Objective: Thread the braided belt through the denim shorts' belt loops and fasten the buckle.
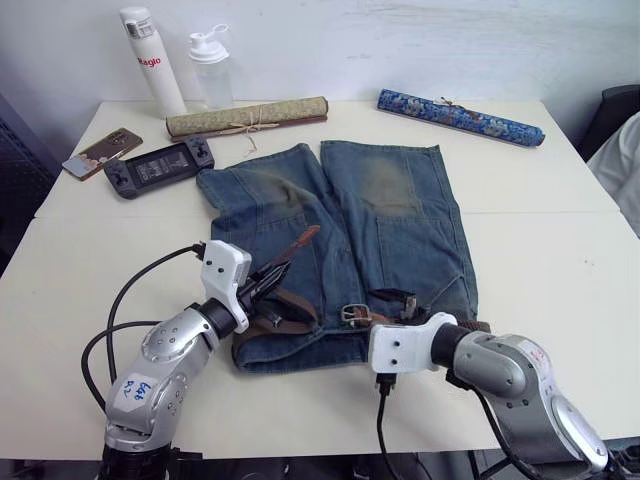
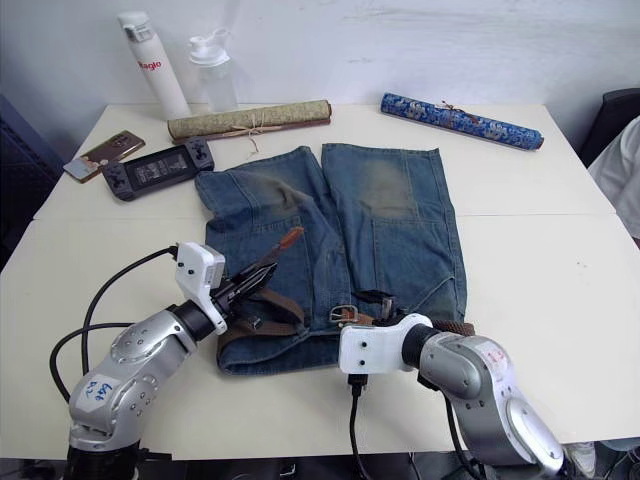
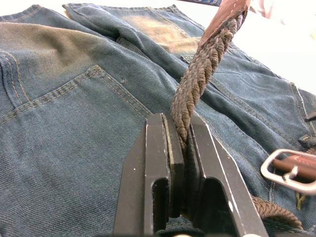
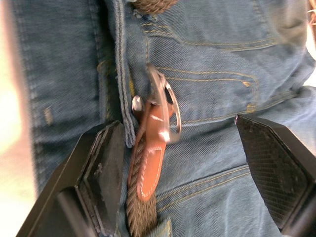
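The left gripper (image 3: 180,148) pinches the limp belt (image 3: 202,69) near its tip, above the shorts (image 1: 340,230) on the bench (image 1: 540,260); hold close to that stiffer end. The right gripper (image 4: 192,163) gapes wide around the rigid buckle (image 4: 165,106) at the waistband

shorts (image 1: 340,250) mid-table | belt (image 1: 300,318) on near waistband | buckle (image 1: 355,313) right of left pincer (image 1: 268,287)

Office-like test room: plain white table (image 1: 560,250), bare white wall (image 1: 400,40), phone (image 1: 100,152), bottles (image 1: 152,62).
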Controlling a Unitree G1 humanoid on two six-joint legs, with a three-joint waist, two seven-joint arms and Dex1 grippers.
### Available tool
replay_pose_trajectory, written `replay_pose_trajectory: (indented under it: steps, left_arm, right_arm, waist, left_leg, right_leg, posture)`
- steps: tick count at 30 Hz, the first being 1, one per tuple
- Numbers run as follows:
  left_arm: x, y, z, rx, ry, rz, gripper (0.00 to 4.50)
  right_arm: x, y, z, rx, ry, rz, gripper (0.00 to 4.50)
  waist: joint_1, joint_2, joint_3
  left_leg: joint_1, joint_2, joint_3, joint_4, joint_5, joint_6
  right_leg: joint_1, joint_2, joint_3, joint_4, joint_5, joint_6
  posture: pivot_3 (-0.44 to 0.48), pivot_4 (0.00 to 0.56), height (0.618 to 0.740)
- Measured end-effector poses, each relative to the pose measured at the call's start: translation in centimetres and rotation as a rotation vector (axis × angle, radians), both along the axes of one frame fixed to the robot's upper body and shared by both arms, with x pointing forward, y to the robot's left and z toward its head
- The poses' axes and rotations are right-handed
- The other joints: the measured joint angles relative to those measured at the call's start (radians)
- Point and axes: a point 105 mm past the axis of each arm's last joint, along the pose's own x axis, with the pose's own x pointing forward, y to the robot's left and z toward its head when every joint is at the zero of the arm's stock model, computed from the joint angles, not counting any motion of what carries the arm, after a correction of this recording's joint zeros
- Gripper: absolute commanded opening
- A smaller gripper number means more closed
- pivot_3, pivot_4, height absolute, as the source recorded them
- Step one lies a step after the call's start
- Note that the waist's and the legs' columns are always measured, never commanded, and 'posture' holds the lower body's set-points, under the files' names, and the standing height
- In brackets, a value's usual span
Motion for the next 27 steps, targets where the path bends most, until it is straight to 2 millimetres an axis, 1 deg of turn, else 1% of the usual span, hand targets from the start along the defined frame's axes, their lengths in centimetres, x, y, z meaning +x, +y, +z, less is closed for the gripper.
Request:
replay_pose_trajectory:
  steps: [9, 14, 16, 17, 18, 20, 22, 23, 24, 27]
  left_arm:
    - [0.0, 0.1, 0.0, 0.002, 0.000, 0.001, 0.00]
    - [0.0, 0.1, 0.0, 0.001, 0.001, 0.000, 0.00]
    - [0.0, 0.1, 0.0, 0.001, 0.001, 0.000, 0.00]
    - [0.0, 0.1, 0.0, 0.001, 0.001, 0.000, 0.00]
    - [0.0, 0.1, 0.0, 0.001, 0.001, 0.000, 0.00]
    - [0.0, 0.1, 0.0, 0.001, 0.001, 0.001, 0.00]
    - [0.0, 0.1, 0.0, 0.001, 0.001, 0.001, 0.00]
    - [0.0, 0.2, 0.0, 0.001, 0.001, 0.002, 0.00]
    - [0.0, 0.2, 0.1, 0.001, 0.001, 0.002, 0.00]
    - [0.0, 0.2, 0.1, 0.000, 0.001, 0.003, 0.00]
  right_arm:
    - [-0.2, 0.2, -1.0, 0.012, -0.014, -0.031, 3.77]
    - [-0.2, 0.3, -1.1, 0.022, -0.020, -0.039, 3.77]
    - [-0.1, 0.3, -1.2, 0.023, -0.018, -0.041, 3.39]
    - [-0.1, 0.3, -1.3, 0.022, -0.011, -0.041, 2.92]
    - [-0.1, 0.3, -1.5, 0.020, -0.004, -0.043, 2.63]
    - [0.0, 0.2, -2.0, 0.018, 0.019, -0.048, 1.76]
    - [0.0, 0.2, -2.3, 0.017, 0.034, -0.051, 0.77]
    - [0.1, 0.2, -2.0, 0.022, 0.024, -0.051, 0.24]
    - [0.2, 0.2, -1.9, 0.024, 0.018, -0.052, 0.14]
    - [0.1, 0.2, -1.9, 0.028, 0.021, -0.054, 0.14]
  waist:
    - [0.000, 0.000, 0.000]
    - [-0.001, 0.000, 0.000]
    - [-0.001, 0.000, 0.000]
    - [-0.002, 0.000, 0.000]
    - [-0.002, 0.000, 0.000]
    - [-0.002, 0.000, 0.000]
    - [-0.002, 0.000, 0.000]
    - [-0.002, 0.000, 0.000]
    - [-0.002, 0.000, 0.000]
    - [-0.002, 0.000, 0.000]
  left_leg:
    - [0.000, 0.000, 0.000, 0.000, 0.000, 0.000]
    - [0.000, 0.000, 0.000, 0.000, 0.000, 0.000]
    - [0.000, 0.000, 0.000, 0.000, 0.000, 0.000]
    - [0.000, 0.000, 0.000, 0.000, 0.000, 0.000]
    - [0.000, 0.000, 0.000, 0.000, 0.000, 0.000]
    - [0.000, 0.000, 0.000, 0.000, 0.000, 0.000]
    - [0.000, 0.000, 0.000, 0.000, 0.000, 0.000]
    - [0.000, 0.000, 0.000, 0.000, 0.000, 0.000]
    - [0.000, 0.000, 0.000, 0.000, 0.000, 0.000]
    - [0.000, 0.000, 0.000, 0.000, 0.000, 0.000]
  right_leg:
    - [0.000, 0.000, 0.000, 0.000, 0.000, 0.000]
    - [0.000, 0.000, 0.000, 0.000, 0.000, 0.000]
    - [0.000, 0.000, 0.000, 0.000, 0.000, 0.000]
    - [0.000, 0.000, 0.000, 0.000, 0.000, 0.000]
    - [0.000, 0.000, 0.000, 0.000, 0.000, 0.000]
    - [0.000, 0.000, 0.000, 0.000, 0.000, 0.000]
    - [0.000, 0.000, 0.000, 0.000, 0.000, 0.000]
    - [0.000, 0.000, 0.000, 0.000, 0.000, 0.000]
    - [0.000, 0.000, 0.000, 0.000, 0.000, 0.000]
    - [0.000, 0.000, 0.000, 0.000, 0.000, 0.000]
  posture:
    - [0.000, 0.150, 0.717]
    - [0.000, 0.150, 0.717]
    - [0.000, 0.150, 0.717]
    - [0.000, 0.150, 0.717]
    - [0.000, 0.150, 0.717]
    - [0.000, 0.150, 0.717]
    - [0.000, 0.150, 0.717]
    - [0.000, 0.150, 0.717]
    - [0.000, 0.150, 0.717]
    - [0.000, 0.150, 0.717]
